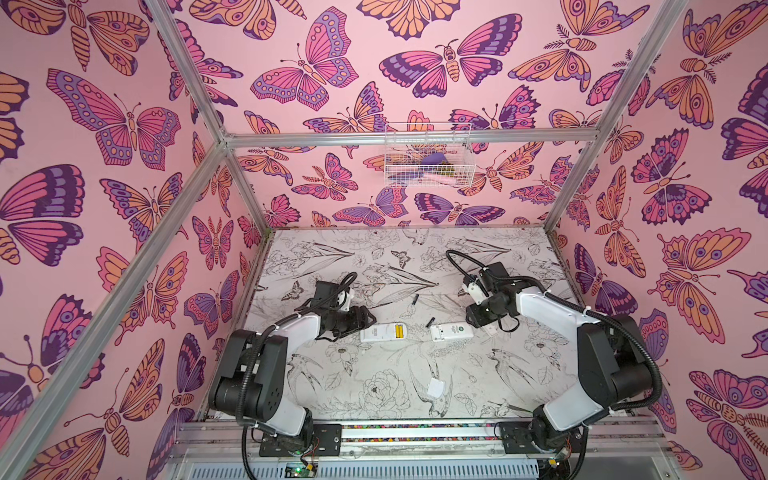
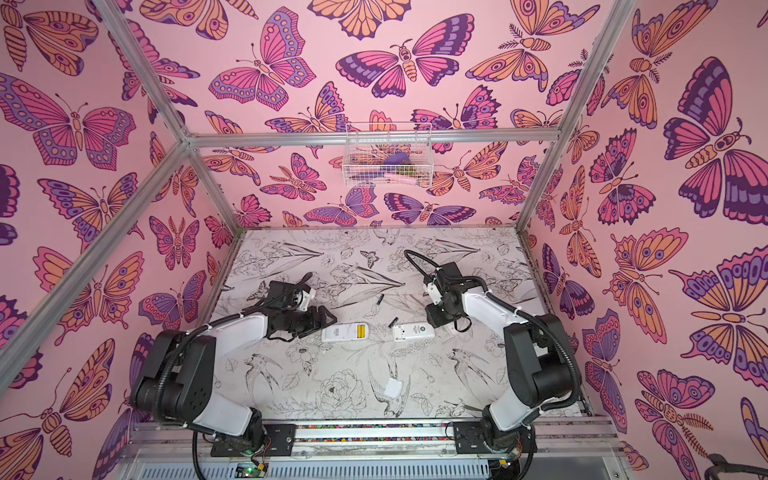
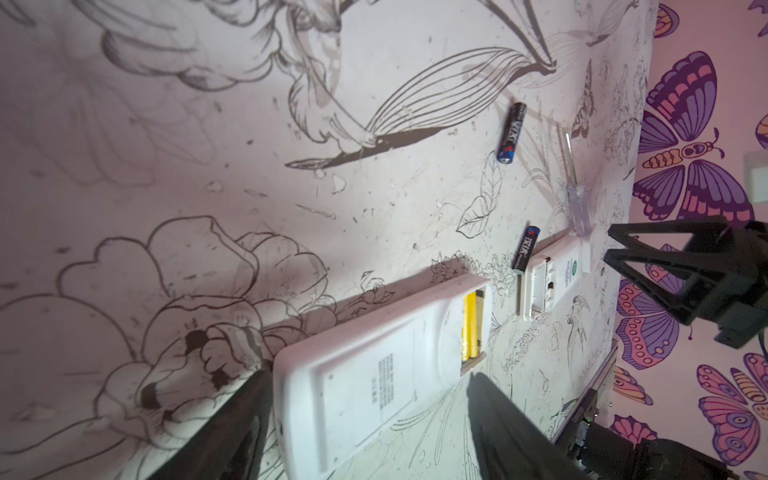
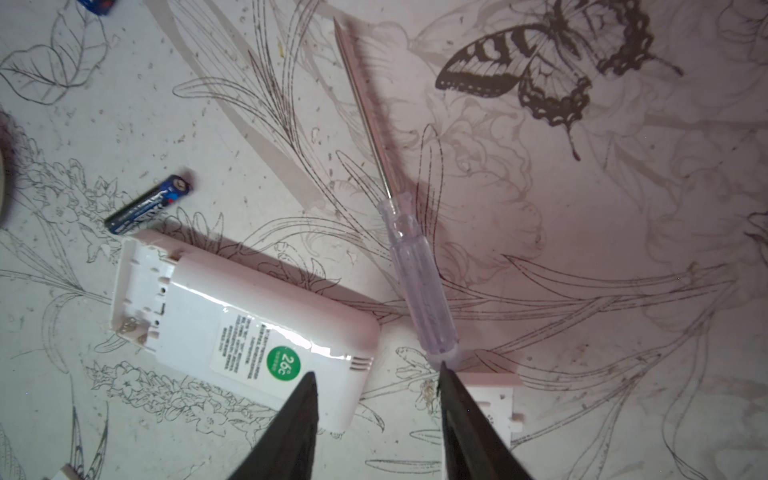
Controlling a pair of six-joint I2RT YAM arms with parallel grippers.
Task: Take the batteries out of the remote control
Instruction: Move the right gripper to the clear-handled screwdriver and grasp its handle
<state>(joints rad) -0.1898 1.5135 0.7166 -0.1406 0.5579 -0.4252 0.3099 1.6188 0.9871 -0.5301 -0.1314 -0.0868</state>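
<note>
Closest in, the left gripper (image 3: 369,371) stands open, its fingers either side of the left remote (image 1: 380,333) at its 9 o'clock end, while two yellow batteries (image 1: 399,331) sit in the bay at its 3 o'clock end. One black battery (image 1: 430,321) lies just at 11 o'clock of the right remote (image 1: 453,331), and a second black battery (image 1: 415,300) lies farther out at 11 o'clock. Over that remote's 3 o'clock end the right gripper (image 4: 376,374) hangs open, gripping nothing, with one fingertip at the butt of the screwdriver (image 4: 419,282).
</note>
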